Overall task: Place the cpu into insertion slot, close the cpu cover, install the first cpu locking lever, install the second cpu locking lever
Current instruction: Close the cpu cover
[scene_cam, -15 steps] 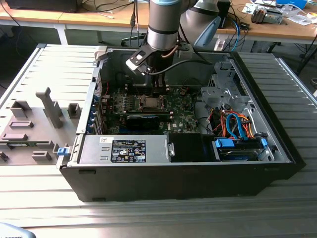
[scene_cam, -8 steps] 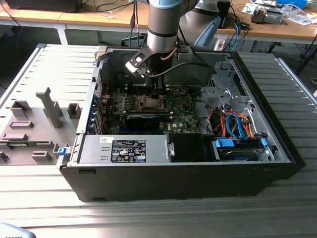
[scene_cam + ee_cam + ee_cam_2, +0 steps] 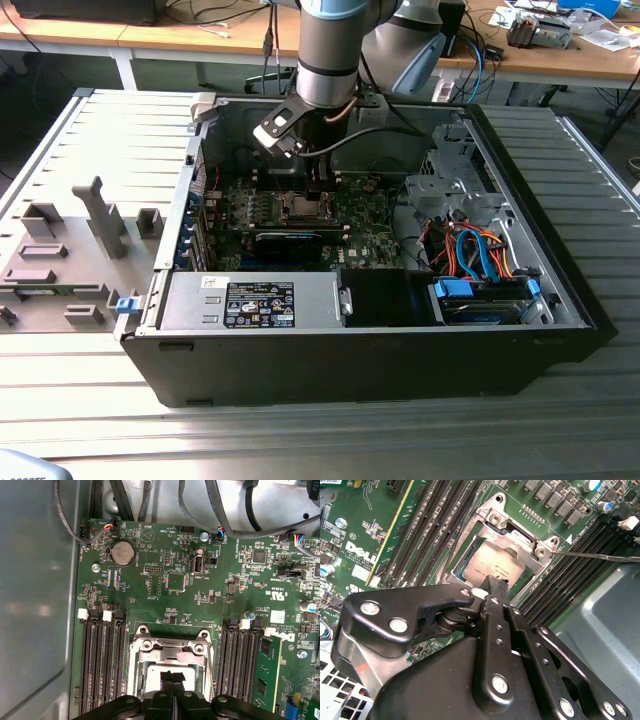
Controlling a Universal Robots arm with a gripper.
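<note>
Nearest the lens in both wrist views is the black linkage of the end effector point(image 3: 496, 583), its two fingertips pressed together with nothing between them, poised right over the cpu point(image 3: 489, 565). The cpu lies flat in the slot point(image 3: 300, 207), its dull silver top showing through the window of the cover point(image 3: 170, 647). The cover looks to be lying down around the chip rather than standing up. Whether the tips touch the chip or hover just above it cannot be told. In the second wrist view a thin lever point(image 3: 600, 556) runs out from the corner of the cover across the memory sockets, and it appears unlatched. My reading is that placing the cpu is done, the cover is down or nearly so, and the levers are the work in hand. That calls for the closed tips to bear on a very thin rod, kept clear of the chip's top and the green board point(image 3: 165, 580) around it. In the exterior view the arm point(image 3: 325, 50) comes down nearly vertical into the open case point(image 3: 350, 370) on the ribbed counter point(image 3: 300, 440), tool pointing straight down at the board.
</note>
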